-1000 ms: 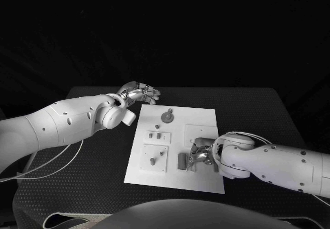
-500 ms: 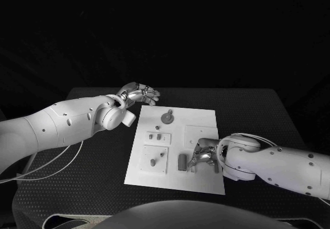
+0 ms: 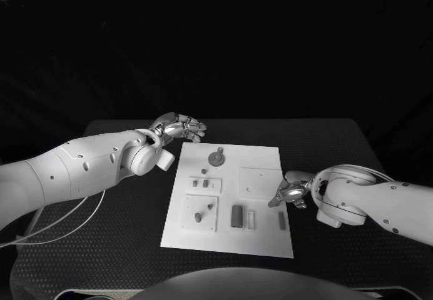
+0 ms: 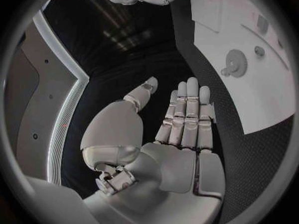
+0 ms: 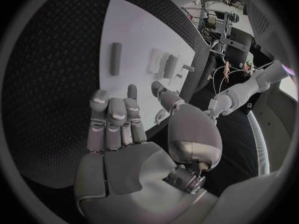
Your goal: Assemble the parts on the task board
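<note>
The white task board (image 3: 266, 240) lies in the middle of the black table. On it are a grey gear (image 3: 218, 157), small pegs (image 3: 200, 184), a dark block (image 3: 237, 216), a white piece (image 3: 251, 219) and a dark pin (image 3: 281, 220). My right hand (image 3: 289, 194) hovers at the board's right edge, just beyond the pin, holding nothing, fingers loosely bent. The right wrist view shows that hand (image 5: 118, 119) empty, with the pin (image 5: 116, 58) and the block (image 5: 169, 66) ahead. My left hand (image 3: 181, 127) hangs past the board's far left corner, with straight fingers (image 4: 187, 114) and nothing in it.
A raised square plate (image 3: 259, 181) sits by my right hand, and a second plate (image 3: 203, 212) with two small parts lies at the board's front left. Black table (image 3: 343, 150) surrounds the board on all sides.
My right hand has drawn back from the board's front middle to its right edge, uncovering the white piece and the dark pin. The left hand has stayed put.
</note>
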`<state>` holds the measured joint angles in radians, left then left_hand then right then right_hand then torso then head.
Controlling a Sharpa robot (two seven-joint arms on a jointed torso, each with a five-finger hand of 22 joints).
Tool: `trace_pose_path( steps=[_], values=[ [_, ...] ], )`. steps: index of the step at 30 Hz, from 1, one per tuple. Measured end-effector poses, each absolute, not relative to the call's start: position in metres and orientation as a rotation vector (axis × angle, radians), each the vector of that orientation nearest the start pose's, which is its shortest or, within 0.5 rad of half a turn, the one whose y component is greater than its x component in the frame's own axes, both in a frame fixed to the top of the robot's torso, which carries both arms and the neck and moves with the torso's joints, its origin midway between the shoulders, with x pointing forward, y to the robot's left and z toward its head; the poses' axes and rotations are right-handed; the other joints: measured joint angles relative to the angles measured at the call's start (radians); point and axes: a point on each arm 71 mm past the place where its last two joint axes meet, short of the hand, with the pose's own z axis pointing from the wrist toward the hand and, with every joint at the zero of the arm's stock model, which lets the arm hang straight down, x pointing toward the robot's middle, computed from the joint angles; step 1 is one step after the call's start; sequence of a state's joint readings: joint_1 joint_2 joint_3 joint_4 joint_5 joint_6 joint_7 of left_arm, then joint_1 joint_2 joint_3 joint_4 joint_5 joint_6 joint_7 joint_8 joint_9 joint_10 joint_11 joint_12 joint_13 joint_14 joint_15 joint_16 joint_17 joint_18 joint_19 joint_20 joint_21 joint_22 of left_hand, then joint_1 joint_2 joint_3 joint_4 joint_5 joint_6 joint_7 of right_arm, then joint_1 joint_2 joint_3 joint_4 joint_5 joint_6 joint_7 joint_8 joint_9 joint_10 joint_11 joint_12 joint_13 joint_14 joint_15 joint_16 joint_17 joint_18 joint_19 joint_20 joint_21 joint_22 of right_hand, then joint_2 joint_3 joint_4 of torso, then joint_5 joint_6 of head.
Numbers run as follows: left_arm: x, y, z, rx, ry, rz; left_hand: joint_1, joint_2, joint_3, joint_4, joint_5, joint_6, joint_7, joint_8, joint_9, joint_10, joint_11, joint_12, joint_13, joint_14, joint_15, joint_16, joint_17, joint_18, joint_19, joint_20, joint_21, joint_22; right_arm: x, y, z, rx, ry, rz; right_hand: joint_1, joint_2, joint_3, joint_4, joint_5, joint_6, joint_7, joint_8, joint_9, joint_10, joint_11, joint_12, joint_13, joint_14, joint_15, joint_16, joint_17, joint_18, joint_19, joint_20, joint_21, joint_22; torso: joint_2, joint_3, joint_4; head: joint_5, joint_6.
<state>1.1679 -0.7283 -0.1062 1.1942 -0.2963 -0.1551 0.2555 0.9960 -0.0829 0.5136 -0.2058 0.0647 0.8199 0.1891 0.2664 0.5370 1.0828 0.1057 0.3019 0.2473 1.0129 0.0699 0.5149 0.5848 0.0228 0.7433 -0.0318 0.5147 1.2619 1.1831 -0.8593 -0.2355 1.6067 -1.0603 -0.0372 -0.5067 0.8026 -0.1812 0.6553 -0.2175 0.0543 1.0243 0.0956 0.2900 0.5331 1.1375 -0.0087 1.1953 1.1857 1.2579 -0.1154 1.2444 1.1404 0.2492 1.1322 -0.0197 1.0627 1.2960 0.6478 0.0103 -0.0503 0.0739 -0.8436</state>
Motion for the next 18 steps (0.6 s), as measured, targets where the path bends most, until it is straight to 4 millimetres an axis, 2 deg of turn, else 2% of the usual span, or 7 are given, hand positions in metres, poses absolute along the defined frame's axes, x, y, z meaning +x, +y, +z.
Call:
trace_pose_path(
  steps=[5,10,12,18],
  values=[
    [0.524,0.243,-0.244,-0.906,1.712,-1.256,0.0,0.0,0.0,0.0,0.0,0.0,0.0,0.0,-0.001,0.0,0.0,0.0,0.0,0.0,0.0,0.0,0.001,0.0,0.0,0.0,0.0,0.001,0.418,-0.219,-0.289,0.192,2.424,0.353,-0.01,0.01,-0.01,-0.002,0.0,-0.003,0.002,0.001,0.006,-0.003,0.003,-0.005,0.003,0.0,0.0,0.0,0.004,0.0,0.0,0.0,0.0,0.003,0.0,0.0018,-0.0008,-0.009,0.003],
    [0.524,0.242,-0.244,-0.905,1.715,-1.26,0.0,0.0,0.0,0.0,0.0,0.0,0.0,0.0,-0.001,0.0,0.0,0.0,0.0,0.0,0.0,0.0,0.001,0.0,0.0,0.0,0.0,0.001,0.416,-0.234,-0.291,0.185,2.426,0.285,-0.022,0.022,-0.017,-0.009,0.0,-0.002,0.001,0.008,0.011,-0.003,0.003,-0.005,0.01,0.0,0.0,0.0,0.012,0.0,0.0,0.0,0.0,0.004,0.0,0.0017,-0.0016,-0.012,0.003],
    [0.524,0.241,-0.244,-0.904,1.716,-1.263,0.0,0.0,0.0,0.0,0.0,0.0,0.0,0.0,-0.001,0.0,0.0,-0.003,0.001,0.0,0.0,0.0,0.001,0.0,0.0,0.0,0.0,0.001,0.414,-0.238,-0.293,0.179,2.428,0.264,-0.033,0.044,-0.036,-0.028,0.0,0.001,-0.002,0.014,0.014,0.001,-0.001,-0.005,0.016,0.0,0.0,0.0,0.019,0.0,0.0,0.0,0.0,0.007,0.0,0.0012,-0.0016,-0.014,0.003],
    [0.523,0.24,-0.243,-0.903,1.719,-1.267,0.0,0.0,0.0,0.0,0.0,0.0,0.0,0.0,-0.001,0.0,0.0,-0.004,0.001,0.0,0.0,0.0,0.002,0.0,0.0,0.0,0.0,0.001,0.41,-0.235,-0.297,0.151,2.439,0.245,-0.046,0.056,-0.061,-0.039,0.0,0.006,-0.003,0.015,0.017,0.006,-0.006,0.0,0.023,0.003,0.003,0.003,0.026,0.0,0.0,0.0,0.0,0.009,0.0,0.0001,-0.0013,-0.018,0.009]
  ],
)
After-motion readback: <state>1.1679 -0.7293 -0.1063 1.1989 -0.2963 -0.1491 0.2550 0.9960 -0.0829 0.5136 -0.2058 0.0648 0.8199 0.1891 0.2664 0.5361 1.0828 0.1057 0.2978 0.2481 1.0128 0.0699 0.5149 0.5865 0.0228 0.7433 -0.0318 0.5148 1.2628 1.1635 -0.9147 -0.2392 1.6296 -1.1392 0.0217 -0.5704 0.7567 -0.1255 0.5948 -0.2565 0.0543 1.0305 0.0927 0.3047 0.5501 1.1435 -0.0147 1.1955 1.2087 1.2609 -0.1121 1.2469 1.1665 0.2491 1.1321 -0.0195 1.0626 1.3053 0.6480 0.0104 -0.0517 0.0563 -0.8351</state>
